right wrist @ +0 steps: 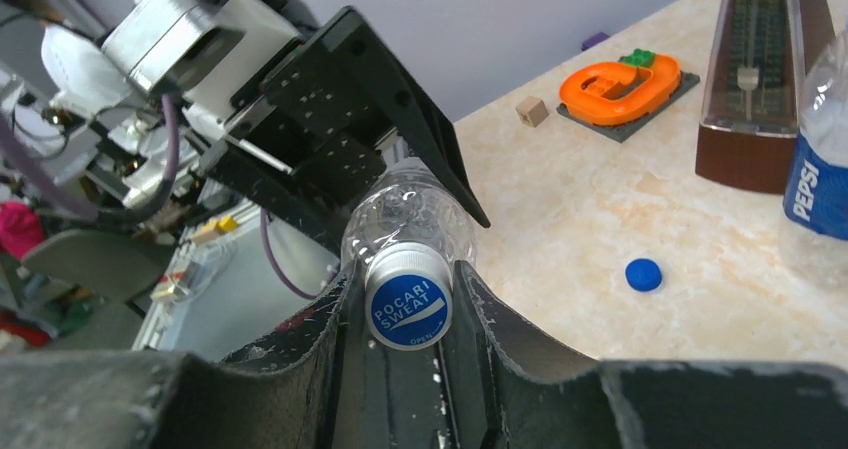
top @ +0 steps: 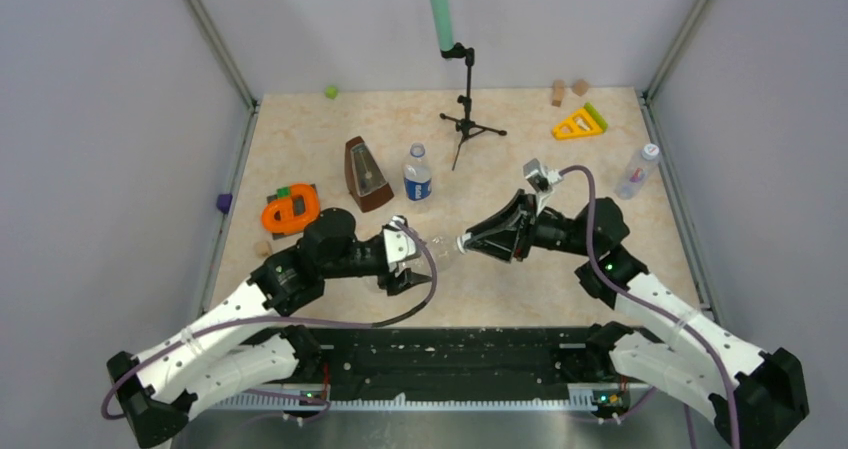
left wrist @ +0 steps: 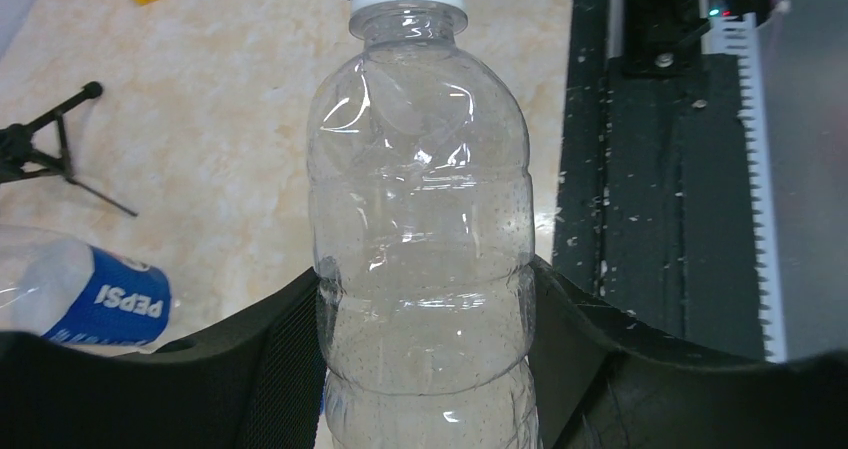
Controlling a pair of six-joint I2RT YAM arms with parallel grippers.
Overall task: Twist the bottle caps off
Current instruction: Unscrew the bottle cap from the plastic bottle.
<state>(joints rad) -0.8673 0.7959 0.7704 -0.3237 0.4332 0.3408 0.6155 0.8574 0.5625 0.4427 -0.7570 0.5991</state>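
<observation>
My left gripper [top: 405,259] is shut on the plain clear bottle [left wrist: 420,269] and holds it sideways above the table, neck to the right. My right gripper [top: 467,241] is shut on that bottle's cap [right wrist: 408,297], which has white sides and a blue "Pocari Sweat" top, with a jaw on each side. The blue-and-white labelled Pepsi bottle [top: 417,174] stands behind, and shows in the left wrist view [left wrist: 80,294]. A loose dark blue cap [right wrist: 643,274] lies on the table. A third bottle [top: 637,172] with a white cap [top: 650,152] is near the right wall.
A brown metronome [top: 365,174] and an orange toy [top: 290,209] sit at the left. A microphone stand [top: 465,119] stands at the back middle. A yellow triangle [top: 578,124] and wooden blocks [top: 558,92] are at the back right. Walls enclose the table.
</observation>
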